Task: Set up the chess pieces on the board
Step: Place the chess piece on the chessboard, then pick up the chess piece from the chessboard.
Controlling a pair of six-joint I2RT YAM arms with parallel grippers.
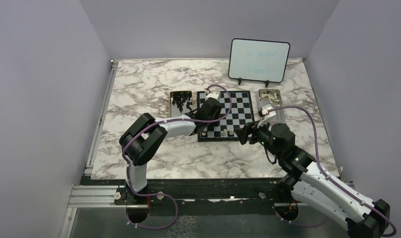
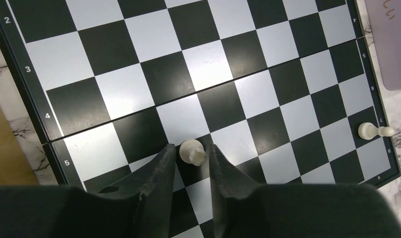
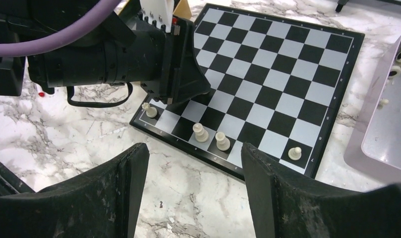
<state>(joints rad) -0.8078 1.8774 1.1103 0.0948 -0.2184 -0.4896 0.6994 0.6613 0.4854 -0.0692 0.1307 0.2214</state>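
R tool (image 3: 193, 151) gapes wide over the marble counter (image 3: 79, 134), just short of the board (image 3: 282, 74) — four cream pieces (image 3: 222, 142) sit along its near edge. L arm (image 3: 114, 54) overhangs the board's left corner; tray (image 3: 386, 144) w/ more pieces at right.

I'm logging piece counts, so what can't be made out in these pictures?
- Whiteboard writing: top view, too faint and small.
- Black pieces in left tray: top view, too small to count.
- Board squares under left arm: right wrist view, hidden by it.
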